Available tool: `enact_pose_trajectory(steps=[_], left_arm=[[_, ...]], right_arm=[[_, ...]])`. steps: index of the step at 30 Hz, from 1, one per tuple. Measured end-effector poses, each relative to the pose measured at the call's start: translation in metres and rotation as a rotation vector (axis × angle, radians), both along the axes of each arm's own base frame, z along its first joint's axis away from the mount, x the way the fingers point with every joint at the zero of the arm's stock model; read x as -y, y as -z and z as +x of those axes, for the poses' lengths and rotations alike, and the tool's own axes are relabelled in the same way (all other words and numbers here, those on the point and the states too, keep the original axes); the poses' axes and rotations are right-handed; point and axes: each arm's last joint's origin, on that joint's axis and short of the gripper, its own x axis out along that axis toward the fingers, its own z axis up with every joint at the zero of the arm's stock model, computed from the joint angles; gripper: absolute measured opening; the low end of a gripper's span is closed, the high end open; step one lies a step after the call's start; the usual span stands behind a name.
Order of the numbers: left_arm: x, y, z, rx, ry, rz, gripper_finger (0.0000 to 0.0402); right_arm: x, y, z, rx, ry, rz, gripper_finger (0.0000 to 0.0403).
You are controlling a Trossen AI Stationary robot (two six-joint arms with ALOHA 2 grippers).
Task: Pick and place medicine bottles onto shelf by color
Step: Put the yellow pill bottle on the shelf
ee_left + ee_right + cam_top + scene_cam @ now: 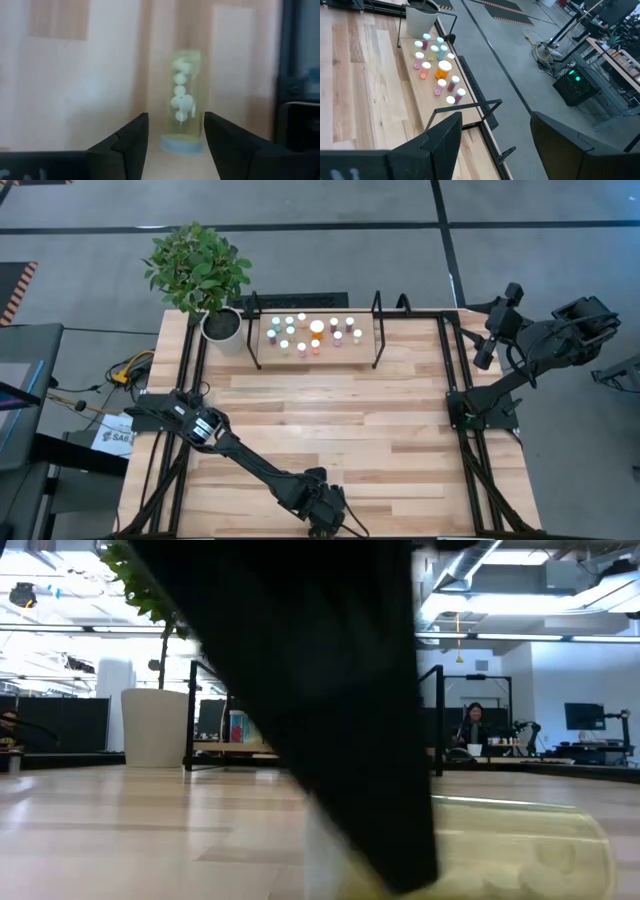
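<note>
A see-through yellowish medicine bottle [184, 100] with white pills inside lies on its side on the tabletop near the front edge. It also shows in the low view as a pale bottle [520, 850]. Its pale cap [182, 145] points toward my left gripper [176, 116], which is open and tipped down over it, one finger on either side of the cap end. In the high view the left gripper [325, 515] covers this bottle. Several small bottles [316, 332] stand on the shelf [268, 355] at the far side. My right gripper [495, 117] waits open, off the table's far right corner [497, 330].
A white pot with a green plant [222, 325] stands just left of the shelf. Black frame rails [455, 380] run along the table's left and right sides. The wide plank tabletop [340, 420] lies between the shelf and my left gripper. A person sits far behind the table [473, 725].
</note>
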Motion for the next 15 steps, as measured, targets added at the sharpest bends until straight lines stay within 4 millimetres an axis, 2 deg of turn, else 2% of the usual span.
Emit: enact_pose_trajectory(steps=[9,15], left_arm=[[-0.0032,0.0019,-0.0023,-0.007,0.066,0.09,0.0137],[-0.006,0.0017,-0.0005,0.006,0.183,0.145,0.0132]], right_arm=[[0.0,0.0,0.0,0.0,0.0,0.0,0.026],[0.0,0.0,0.0,0.0,0.0,0.0,0.026]])
